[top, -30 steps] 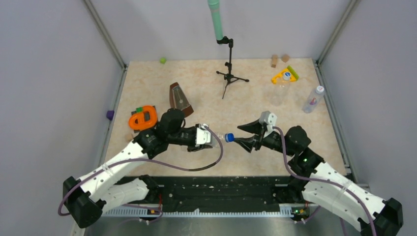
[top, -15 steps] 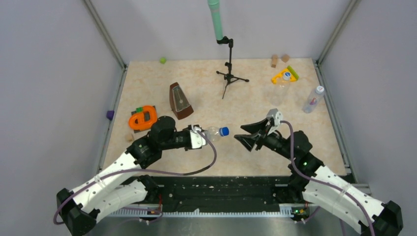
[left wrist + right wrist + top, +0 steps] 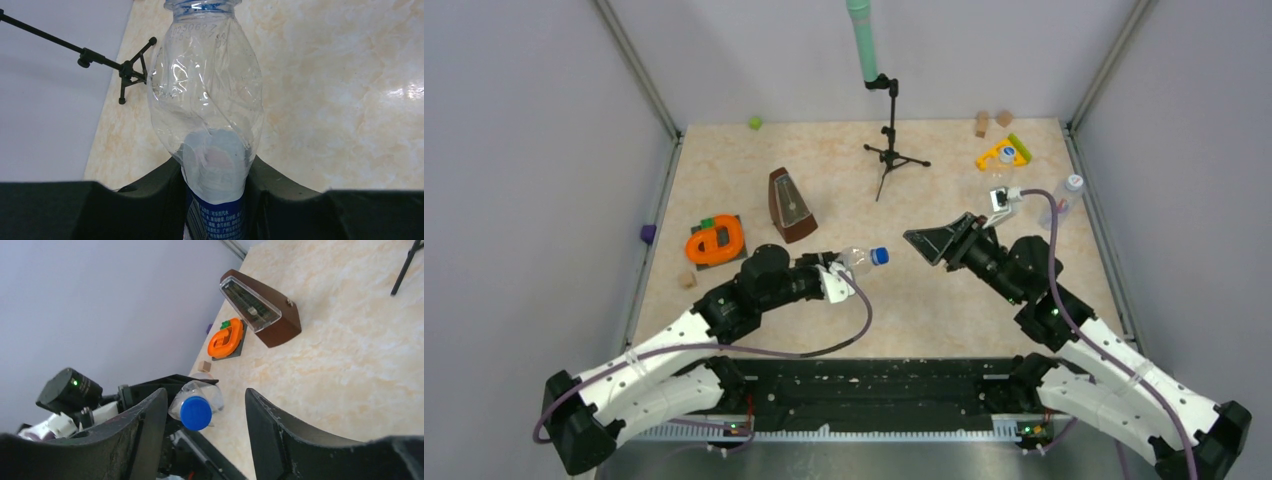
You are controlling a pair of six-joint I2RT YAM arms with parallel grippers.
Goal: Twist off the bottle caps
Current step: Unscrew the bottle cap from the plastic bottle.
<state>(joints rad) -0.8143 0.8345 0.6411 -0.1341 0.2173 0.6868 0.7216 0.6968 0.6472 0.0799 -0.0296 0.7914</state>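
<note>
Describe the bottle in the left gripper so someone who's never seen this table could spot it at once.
On the beige table, find the left gripper near the middle. It clamps a clear, dented bottle held sideways. Only this one has a dark blue cap; the bottle by the right edge is capped white.

The table [image 3: 924, 300] is flat and pale, with a stone-like pattern. A brown metronome [image 3: 789, 205] stands near the middle. Left of it sits an orange ring toy [image 3: 715, 241] on a dark base, and a small wooden block [image 3: 687, 280] lies just in front of that. A black stand [image 3: 892, 155] rests at the back. A tiny green block [image 3: 755, 123] lies in the far left corner. At the back right are two wooden blocks [image 3: 982, 124], a yellow triangle piece [image 3: 992, 160], a clear bottle [image 3: 996, 178] and a bluish bottle [image 3: 1062, 205].
</note>
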